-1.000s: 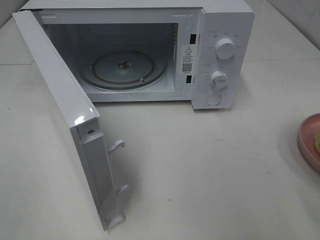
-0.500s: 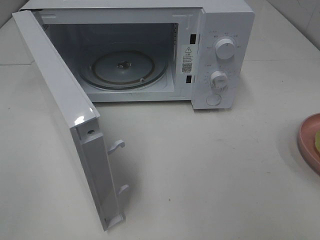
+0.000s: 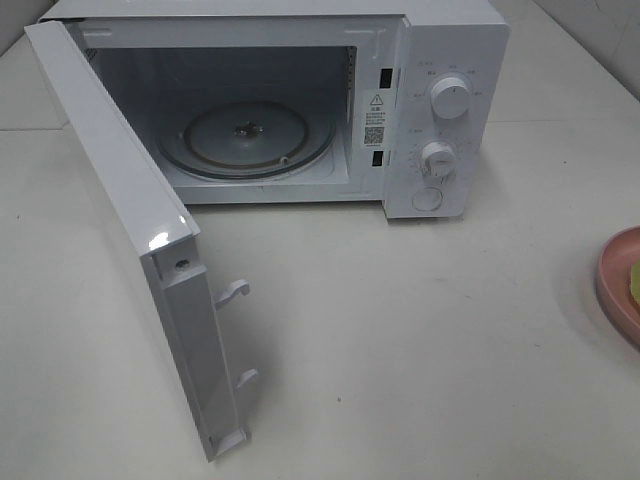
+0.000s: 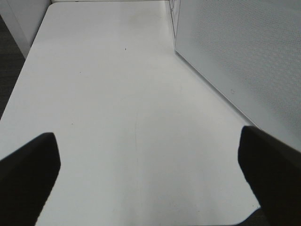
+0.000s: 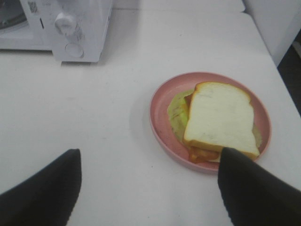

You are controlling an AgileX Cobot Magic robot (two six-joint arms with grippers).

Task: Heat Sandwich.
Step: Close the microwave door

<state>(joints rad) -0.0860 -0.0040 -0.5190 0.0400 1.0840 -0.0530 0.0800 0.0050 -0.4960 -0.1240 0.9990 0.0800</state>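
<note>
Left of the microwave [image 3: 300, 100], over bare matte white table [image 3: 400, 330], the left gripper [image 4: 149, 176] hangs with its two dark, blunt fingers [image 4: 28, 174] spread wide and nothing between them; the perforated, dotted face of the microwave's door [image 4: 240, 56] rises just beside it. That door [image 3: 130, 230] is a glossy white slab swung fully open from the microwave's left edge, two hooked latches jutting from its free end. Inside the boxy white microwave lies a round glass turntable [image 3: 258, 140], ribbed in rings. Two round white knobs [image 3: 450, 98] and a round button sit on the microwave's right-hand panel. Well to the right of the microwave stands a round pink plate [image 5: 162, 134] with a raised rim. On it rests the sandwich [image 5: 218, 117]: a soft, pale square bread slice with a brown crust, yellowish-green filling spreading out beneath. The right gripper [image 5: 150, 188] hovers above the near side of the plate, its dark fingers [image 5: 254, 188] set wide apart, touching nothing.
</note>
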